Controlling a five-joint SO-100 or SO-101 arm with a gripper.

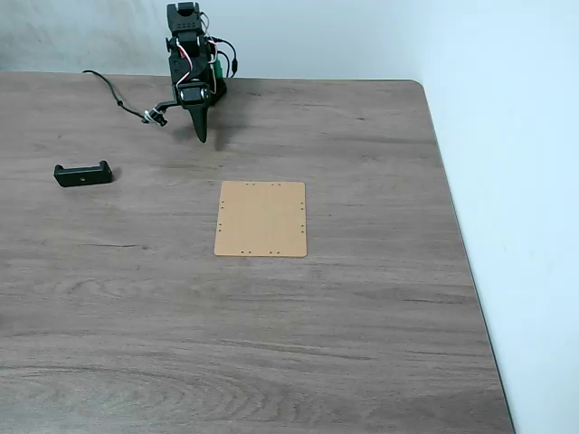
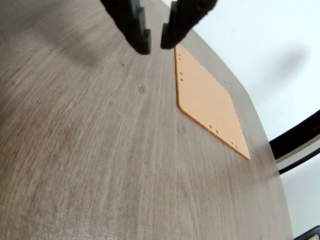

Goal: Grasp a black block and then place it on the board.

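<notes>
The black block (image 1: 83, 174) lies flat on the tabletop at the left in the fixed view, a short bar with raised ends. The tan board (image 1: 261, 219) rests flat near the table's middle, with nothing on it. My gripper (image 1: 202, 136) hangs at the back of the table, tips pointing down, well right of the block and behind the board. In the wrist view the gripper (image 2: 155, 46) shows two dark fingers close together with a thin slit between them and nothing held. The board (image 2: 207, 100) lies beyond them to the right.
The black arm (image 1: 188, 54) with its wires stands at the table's back edge. A black cable (image 1: 113, 93) trails left from it over the tabletop. The table's right edge (image 1: 457, 244) runs along a pale wall.
</notes>
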